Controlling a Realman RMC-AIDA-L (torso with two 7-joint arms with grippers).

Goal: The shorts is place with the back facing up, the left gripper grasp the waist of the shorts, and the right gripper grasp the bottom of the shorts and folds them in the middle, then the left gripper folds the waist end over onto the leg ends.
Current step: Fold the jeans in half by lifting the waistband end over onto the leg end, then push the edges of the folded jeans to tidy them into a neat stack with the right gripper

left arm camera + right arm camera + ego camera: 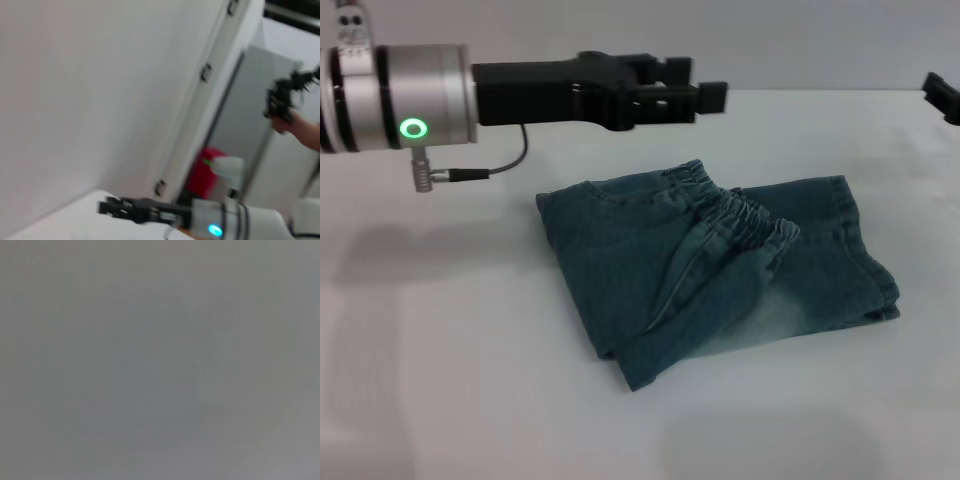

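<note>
While the shorts (720, 270) lie folded mid-table (440, 380), white surface runs bare on every side of the denim. Just behind them, the left gripper (705, 95) hangs above the table, holding nothing, fingers well apart. At the far right edge, the right gripper (942, 97) barely shows; its fingers cannot be judged. Soft faded denim, the ruffled waist (745, 215) on top.

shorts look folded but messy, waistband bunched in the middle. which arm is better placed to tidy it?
Left, probably. The left gripper hangs above the table just behind the shorts, a long drop from the bunched waist. Of the right gripper only a tip shows at the far right edge, well off the cloth.
</note>
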